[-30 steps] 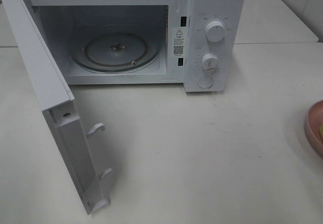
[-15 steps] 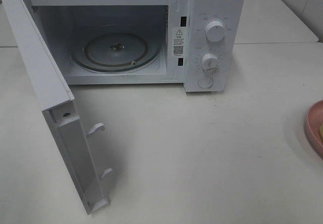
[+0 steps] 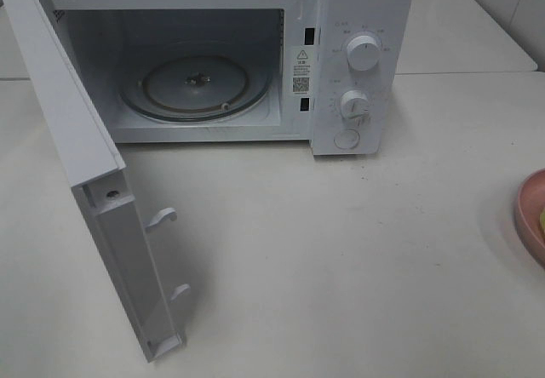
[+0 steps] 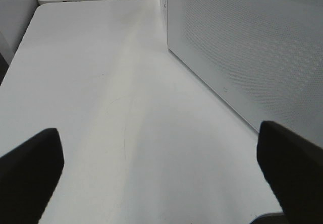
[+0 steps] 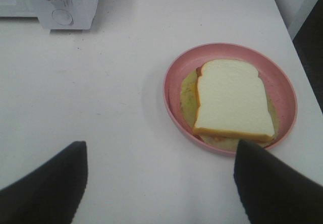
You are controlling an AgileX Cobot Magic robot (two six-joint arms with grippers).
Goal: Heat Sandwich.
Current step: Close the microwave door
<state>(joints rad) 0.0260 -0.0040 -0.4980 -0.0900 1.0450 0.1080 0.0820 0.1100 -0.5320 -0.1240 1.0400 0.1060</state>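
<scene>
Nothing has visibly moved since the earlier frames. The microwave point(image 3: 213, 54) stands with its door point(image 3: 94, 182) swung open and the turntable point(image 3: 194, 84) bare. The sandwich point(image 5: 229, 103) lies on the pink plate point(image 5: 174, 82) on the counter point(image 3: 341, 259), well apart from the oven. Loading, closing and setting the dial remain. The right gripper point(image 5: 159, 183) hovers spread near the plate, touching nothing; the left gripper point(image 4: 161, 173) is spread wide and empty beside the door.

We see a microwave point(image 3: 255, 54) in smooth white plastic, its turntable point(image 3: 194, 84) clear glossy glass. The table point(image 3: 341, 250) looks smooth, white and faintly glossy. The door point(image 4: 242, 47) shows a fine perforated mesh. The pink plate point(image 5: 174, 88) seems matt plastic; the sandwich point(image 5: 229, 100) has soft, spongy-looking bread.
</scene>
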